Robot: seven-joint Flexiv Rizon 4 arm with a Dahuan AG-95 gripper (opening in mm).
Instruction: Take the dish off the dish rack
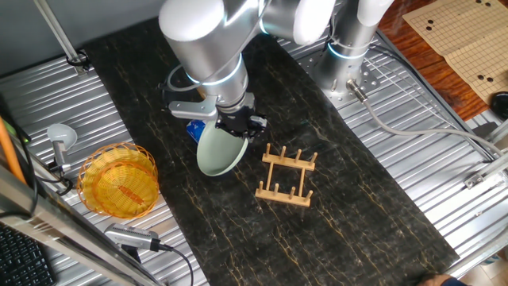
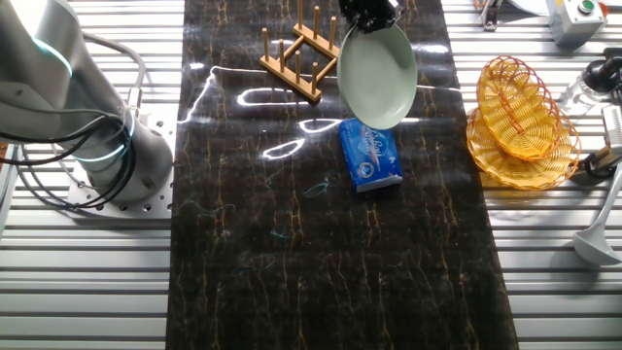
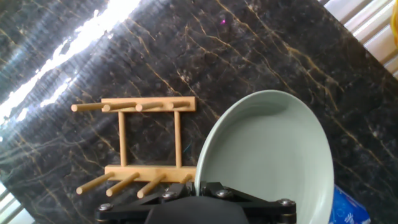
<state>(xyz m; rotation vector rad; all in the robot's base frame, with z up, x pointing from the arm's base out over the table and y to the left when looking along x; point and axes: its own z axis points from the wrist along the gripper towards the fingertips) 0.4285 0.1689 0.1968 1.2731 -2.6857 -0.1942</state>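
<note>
The pale mint-green dish hangs on edge from my gripper, which is shut on its rim. It is in the air, clear of the light-wood dish rack, to the rack's left in one fixed view. In the other fixed view the dish hangs right of the rack, below the gripper. In the hand view the dish fills the lower right and the empty rack lies on the dark mat to the left. The fingers clamp the rim at the bottom edge.
A blue packet lies on the mat under the dish. A yellow woven basket stands at the mat's left edge, with a ladle beside it. The arm's base stands on the ribbed metal table.
</note>
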